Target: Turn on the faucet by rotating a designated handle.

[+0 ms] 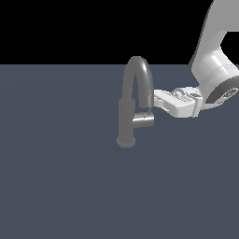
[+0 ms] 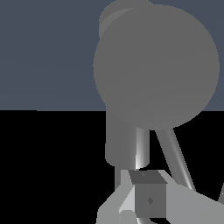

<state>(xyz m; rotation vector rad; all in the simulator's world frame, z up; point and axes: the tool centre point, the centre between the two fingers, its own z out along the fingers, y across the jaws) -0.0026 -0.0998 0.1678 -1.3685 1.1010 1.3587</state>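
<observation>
Nearest my wrist camera, the handle shows end-on as a big grey disc. On the exterior view it lies horizontal, pointing to that view's right from the upright post of the faucet on the tabletop. My hand sits just above it, beside the spout; I cannot tell whether its fingers are apart.

Exterior view: high, distant, downward. Wrist view: very near faucet; both share it.
</observation>
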